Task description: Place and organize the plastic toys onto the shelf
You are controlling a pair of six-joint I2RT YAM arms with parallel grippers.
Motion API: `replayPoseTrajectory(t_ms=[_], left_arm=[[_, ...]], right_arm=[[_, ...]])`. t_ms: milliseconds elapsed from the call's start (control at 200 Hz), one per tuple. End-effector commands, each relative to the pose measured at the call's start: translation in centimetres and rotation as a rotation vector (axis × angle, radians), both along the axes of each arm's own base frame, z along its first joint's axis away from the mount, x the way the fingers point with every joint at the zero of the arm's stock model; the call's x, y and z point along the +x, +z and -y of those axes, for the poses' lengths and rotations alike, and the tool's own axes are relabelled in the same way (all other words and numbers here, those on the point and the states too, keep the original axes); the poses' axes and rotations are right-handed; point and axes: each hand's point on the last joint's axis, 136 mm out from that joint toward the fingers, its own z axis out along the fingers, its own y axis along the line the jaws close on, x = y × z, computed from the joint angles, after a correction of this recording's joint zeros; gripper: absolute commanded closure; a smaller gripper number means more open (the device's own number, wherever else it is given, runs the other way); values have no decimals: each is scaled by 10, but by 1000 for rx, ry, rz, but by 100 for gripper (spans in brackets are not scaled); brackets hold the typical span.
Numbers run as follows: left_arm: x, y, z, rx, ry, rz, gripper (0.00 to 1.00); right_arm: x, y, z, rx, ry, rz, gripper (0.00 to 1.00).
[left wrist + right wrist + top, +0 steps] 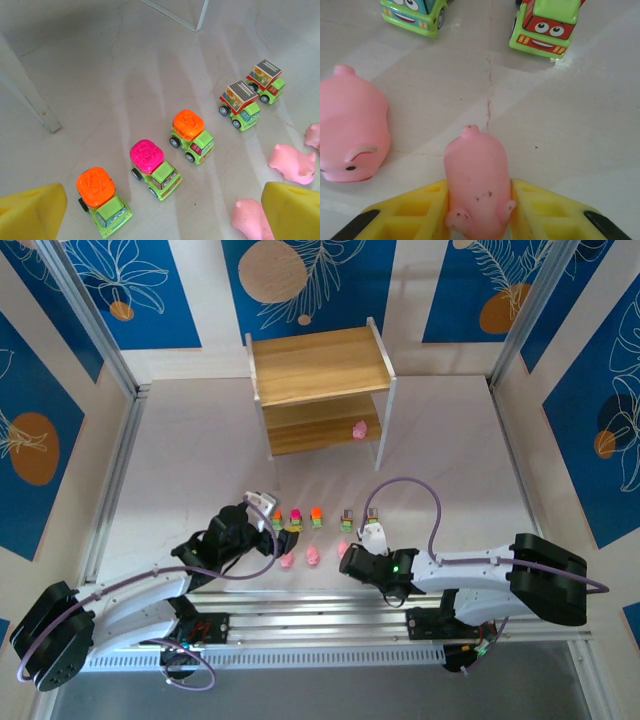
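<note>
The wooden shelf [320, 390] stands at the back, one pink pig toy [361, 428] on its lower board. Several small green cars [317, 515] line up on the table in front of the arms, pink pigs [312, 556] just nearer. My right gripper [477, 210] is closing on a pink pig [477, 175], low over the table, with another pig [352, 125] lying to its left. My left gripper [160, 215] is open above the row's left end, the magenta-topped car [155, 169] and an orange-topped car [102, 200] between its yellow fingers [30, 212].
Two grey-roofed trucks [240, 105] end the row on the right, near the right gripper [350, 560]. A white shelf leg [30, 100] stands close to the left gripper [262, 525]. Blue patterned walls and metal rails enclose the table.
</note>
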Motion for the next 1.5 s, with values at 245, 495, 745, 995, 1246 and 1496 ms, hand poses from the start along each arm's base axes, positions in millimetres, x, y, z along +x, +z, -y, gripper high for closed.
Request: replayPoseTrajectory(t_ms=[245, 495, 745, 995, 1246, 1496], left_arm=[[7, 15, 5, -30, -5, 29, 0], [7, 15, 5, -29, -7, 29, 0], [7, 15, 5, -29, -7, 29, 0], [7, 15, 5, -27, -4, 26, 0], [7, 14, 5, -25, -6, 23, 0], [7, 14, 5, -26, -6, 25, 0]], right_arm=[[8, 28, -1, 9, -32, 55, 70], [14, 47, -8, 28, -22, 76, 74], [25, 71, -21, 56, 4, 106, 74], [40, 96, -32, 92, 28, 135, 75], [64, 125, -44, 126, 47, 179, 76], [91, 151, -51, 147, 44, 207, 77]])
